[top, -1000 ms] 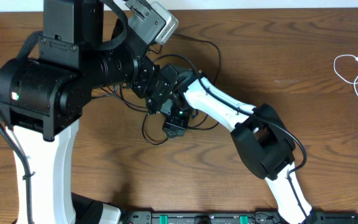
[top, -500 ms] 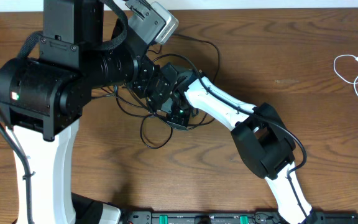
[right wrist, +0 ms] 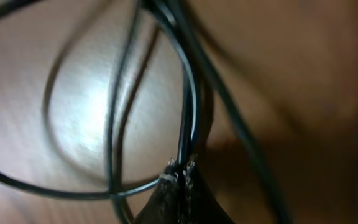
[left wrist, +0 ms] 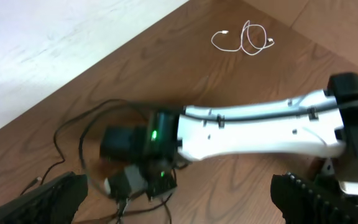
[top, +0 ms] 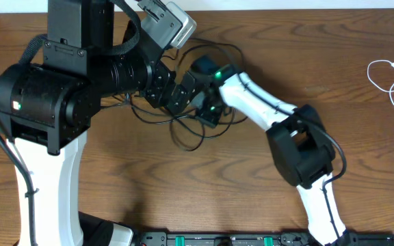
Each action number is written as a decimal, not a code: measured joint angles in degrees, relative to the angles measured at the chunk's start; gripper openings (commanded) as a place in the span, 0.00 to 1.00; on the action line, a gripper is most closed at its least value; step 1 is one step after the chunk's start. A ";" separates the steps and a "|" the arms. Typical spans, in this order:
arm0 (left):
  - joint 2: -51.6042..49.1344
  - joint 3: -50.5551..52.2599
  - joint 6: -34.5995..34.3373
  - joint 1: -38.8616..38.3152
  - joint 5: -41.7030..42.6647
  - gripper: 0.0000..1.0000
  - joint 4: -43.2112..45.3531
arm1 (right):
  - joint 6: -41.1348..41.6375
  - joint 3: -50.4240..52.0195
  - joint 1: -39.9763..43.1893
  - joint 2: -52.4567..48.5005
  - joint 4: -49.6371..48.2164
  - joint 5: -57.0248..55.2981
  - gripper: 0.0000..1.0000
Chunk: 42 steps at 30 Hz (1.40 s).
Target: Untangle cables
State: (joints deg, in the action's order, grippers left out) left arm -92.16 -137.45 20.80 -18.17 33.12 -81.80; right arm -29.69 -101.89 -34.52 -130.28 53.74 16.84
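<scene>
A tangle of black cables [top: 183, 133] lies in loose loops at the table's middle, partly hidden under my two arms. My right gripper [top: 211, 111] hangs over the tangle. In the right wrist view its fingertips [right wrist: 180, 177] are pinched together on one black cable [right wrist: 188, 112], with other loops crossing behind it. My left gripper [left wrist: 179, 196] hovers above the same spot, wide open, and its dark fingers [left wrist: 48, 196] frame the right arm's wrist. The white cable [top: 392, 80] lies coiled alone at the far right and shows small in the left wrist view [left wrist: 244, 40].
The left arm's bulky black and white body [top: 46, 102] covers the table's left side. A black rail with green connectors [top: 252, 240] runs along the front edge. A white surface [left wrist: 55, 43] lies beyond the table's far edge.
My right gripper has shut on a black cable and moved toward the far side and slightly right, dragging the loops with it. The left arm has stayed put and open.
</scene>
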 measured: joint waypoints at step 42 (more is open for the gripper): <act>-8.87 0.35 0.02 -0.09 -3.50 0.90 2.93 | 8.57 -47.25 16.68 2.56 22.03 -9.22 0.01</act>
State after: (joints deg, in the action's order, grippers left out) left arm -101.03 -137.10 20.82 -18.26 29.63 -78.87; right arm -21.12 -149.14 -17.85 -127.72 75.77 7.62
